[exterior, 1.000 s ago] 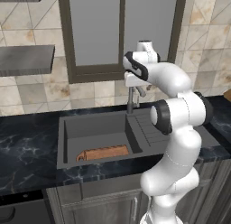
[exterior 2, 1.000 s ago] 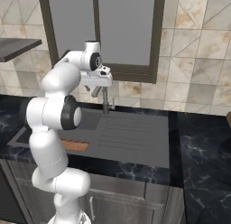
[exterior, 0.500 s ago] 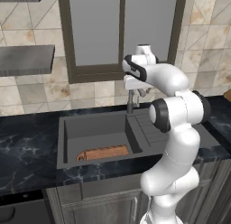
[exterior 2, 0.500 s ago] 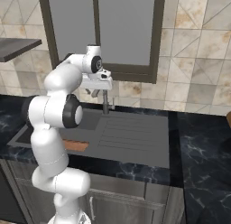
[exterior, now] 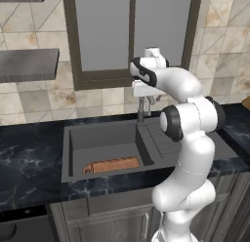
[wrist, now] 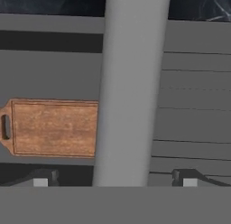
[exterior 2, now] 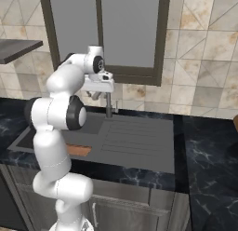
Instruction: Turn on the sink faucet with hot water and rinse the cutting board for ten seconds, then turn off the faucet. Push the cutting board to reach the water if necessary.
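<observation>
With your tool spread open either side of the faucet, no water running, and the cutting board lying along the sink's near wall, you risk nudging the spout rather than the lever and leaving the board dry.

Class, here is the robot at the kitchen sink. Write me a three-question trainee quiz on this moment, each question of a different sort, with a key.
1. True or false: water is running from the faucet.
2. The cutting board lies: A) on the drainboard, B) in the sink basin, C) on the countertop.
3. Fill in: the gripper hangs at the ____.

Key: 1 false, no stream shows. 2 B, near the front wall. 3 faucet, one fingertip on each side of it.
</observation>
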Controlling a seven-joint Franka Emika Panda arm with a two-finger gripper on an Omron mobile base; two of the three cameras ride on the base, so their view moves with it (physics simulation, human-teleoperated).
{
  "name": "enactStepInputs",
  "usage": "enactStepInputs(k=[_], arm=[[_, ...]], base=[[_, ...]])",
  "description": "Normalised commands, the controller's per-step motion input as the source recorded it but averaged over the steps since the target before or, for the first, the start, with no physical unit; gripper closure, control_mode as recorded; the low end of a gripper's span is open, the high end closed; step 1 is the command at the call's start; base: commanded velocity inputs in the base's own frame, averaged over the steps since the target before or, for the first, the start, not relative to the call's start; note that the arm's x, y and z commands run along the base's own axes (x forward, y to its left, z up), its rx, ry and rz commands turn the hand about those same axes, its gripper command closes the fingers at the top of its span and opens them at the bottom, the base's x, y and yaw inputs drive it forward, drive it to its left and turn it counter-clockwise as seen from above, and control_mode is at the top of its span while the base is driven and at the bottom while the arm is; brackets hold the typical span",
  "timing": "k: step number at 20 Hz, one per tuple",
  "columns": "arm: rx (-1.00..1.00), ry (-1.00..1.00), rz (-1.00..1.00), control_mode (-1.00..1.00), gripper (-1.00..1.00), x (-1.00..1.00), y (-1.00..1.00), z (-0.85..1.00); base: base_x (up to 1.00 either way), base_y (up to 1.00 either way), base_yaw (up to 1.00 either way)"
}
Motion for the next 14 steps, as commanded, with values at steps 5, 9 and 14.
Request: enactStepInputs(k=[5,9,14], arm=[[-0.02,0.08,0.00,-1.00,-1.00,0.00,0.39,-0.28],[-0.03,0.11,0.00,-1.00,-1.00,0.00,0.50,-0.35],[-0.05,0.09,0.00,-1.00,-1.00,0.04,0.54,-0.43]], base=[[0.00,0.00,0.00],[0.00,0.00,0.00],[0.00,0.00,0.00]])
